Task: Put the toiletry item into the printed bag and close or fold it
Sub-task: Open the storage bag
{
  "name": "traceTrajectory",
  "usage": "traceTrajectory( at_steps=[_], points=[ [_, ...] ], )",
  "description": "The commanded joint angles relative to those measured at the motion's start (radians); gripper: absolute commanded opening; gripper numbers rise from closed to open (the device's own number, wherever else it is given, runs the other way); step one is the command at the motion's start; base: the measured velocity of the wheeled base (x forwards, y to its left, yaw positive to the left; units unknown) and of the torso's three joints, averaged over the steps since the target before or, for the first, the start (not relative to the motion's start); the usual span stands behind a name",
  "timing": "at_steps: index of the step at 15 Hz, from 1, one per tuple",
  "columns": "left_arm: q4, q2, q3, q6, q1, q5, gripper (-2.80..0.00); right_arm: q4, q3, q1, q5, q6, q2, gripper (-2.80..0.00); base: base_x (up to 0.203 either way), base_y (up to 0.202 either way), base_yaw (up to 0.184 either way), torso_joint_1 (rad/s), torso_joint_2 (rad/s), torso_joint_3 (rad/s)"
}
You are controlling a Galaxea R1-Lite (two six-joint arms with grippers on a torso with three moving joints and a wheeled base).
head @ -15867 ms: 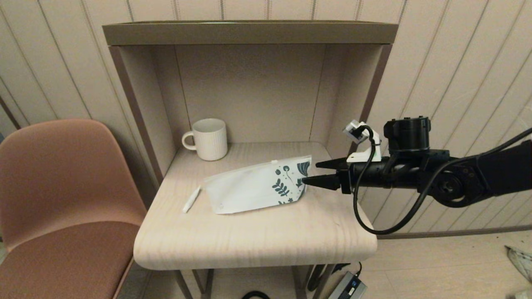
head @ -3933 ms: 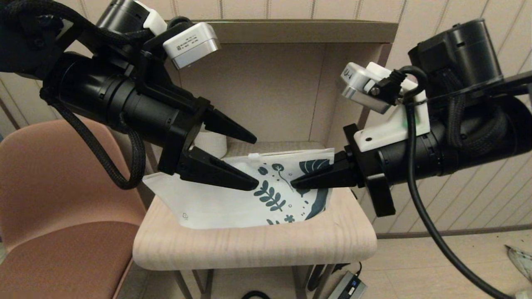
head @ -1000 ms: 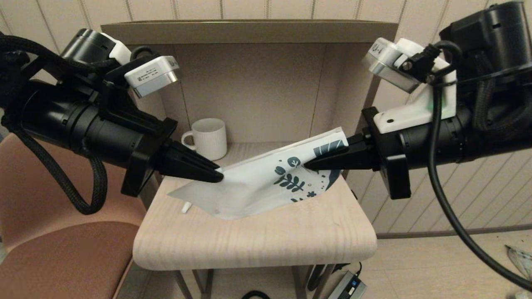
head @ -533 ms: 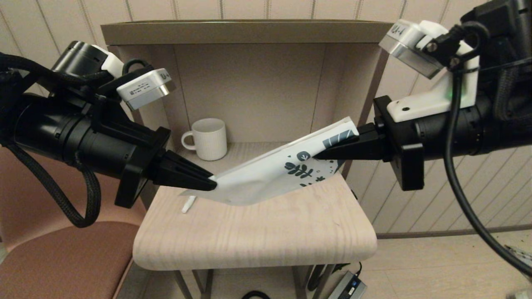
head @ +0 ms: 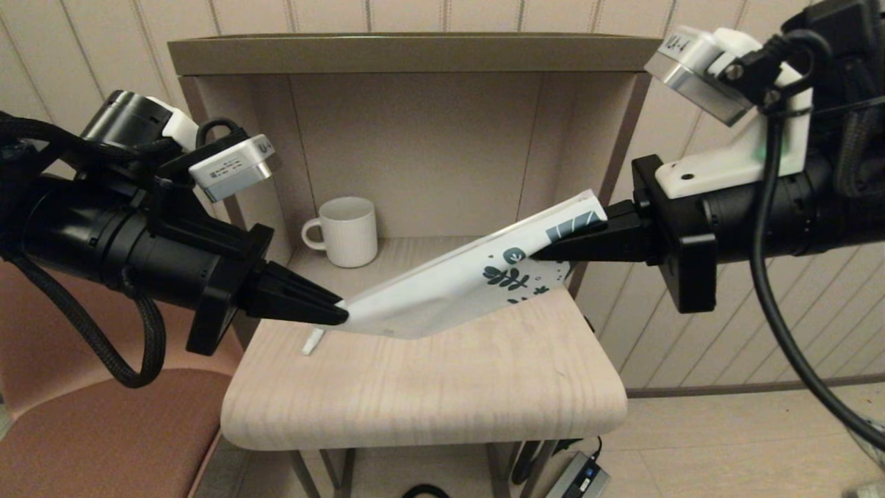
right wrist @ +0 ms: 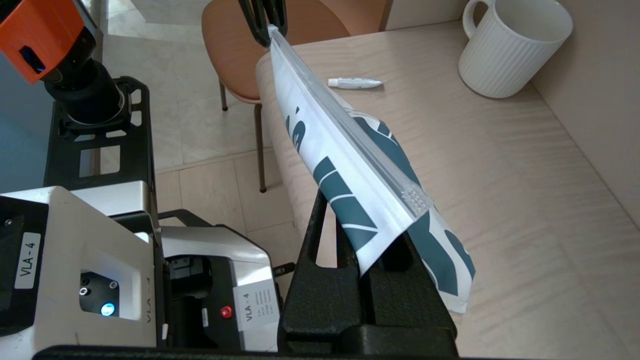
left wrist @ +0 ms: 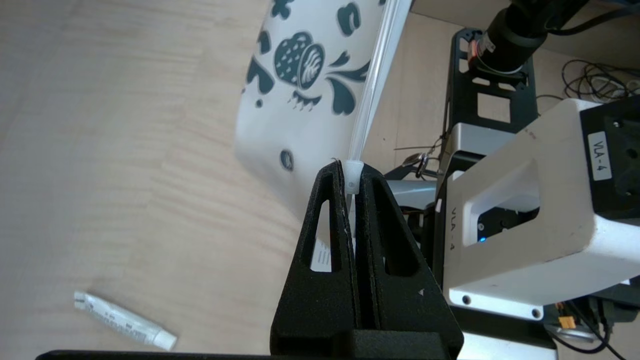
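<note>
- Desk [head: 429, 387] of pale wood grain, with a rounded front edge that lies bare, set under a boxy shelf surround.
- Toiletry item [head: 313, 342], a slim white tube, lies flat on the desk near its left edge, towards the front, just below the bag's low end and not touching it; the crimped end and cap show in the left wrist view [left wrist: 123, 320] and again in the right wrist view [right wrist: 355, 82].
- Left gripper [head: 340, 317] reaches in over the left edge, its two black fingers pressed together on the bag's plain white end, pinching the clear slider tab of the zip strip [left wrist: 353, 176].
- Printed bag [head: 463, 283] hangs clear of the desk, stretched taut between both grippers and sloping up from the left edge towards the right back corner; the zip strip runs along its top edge and looks sealed [right wrist: 345, 145].
- Right gripper [head: 546, 254] comes in from the right, fingers clamped on the leaf-printed end of the bag, held higher than the other end [right wrist: 380, 240].
- Mug [head: 348, 232], ribbed and white, stands upright at the back left corner, handle towards the left wall, well apart from the bag.
</note>
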Motion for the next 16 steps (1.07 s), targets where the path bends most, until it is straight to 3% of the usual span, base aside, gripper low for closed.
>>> traceTrajectory(
  at_steps=[1,7,16],
  points=[
    [0.004,-0.005,0.008,0.004,0.011,-0.006,-2.8,0.002,0.005,-0.001,0.004,-0.003,-0.002,-2.8,0.0,0.0,0.0,0.0,0.0,0.0],
    [0.001,0.007,-0.004,0.003,0.011,-0.048,-2.8,-0.029,0.03,0.011,0.007,0.001,0.012,-2.8,0.0,0.0,0.0,0.0,0.0,0.0],
    [-0.039,0.014,0.006,-0.004,0.011,-0.05,-2.8,-0.06,0.032,0.022,0.033,0.013,0.047,-2.8,0.0,0.0,0.0,0.0,0.0,0.0]
  ],
)
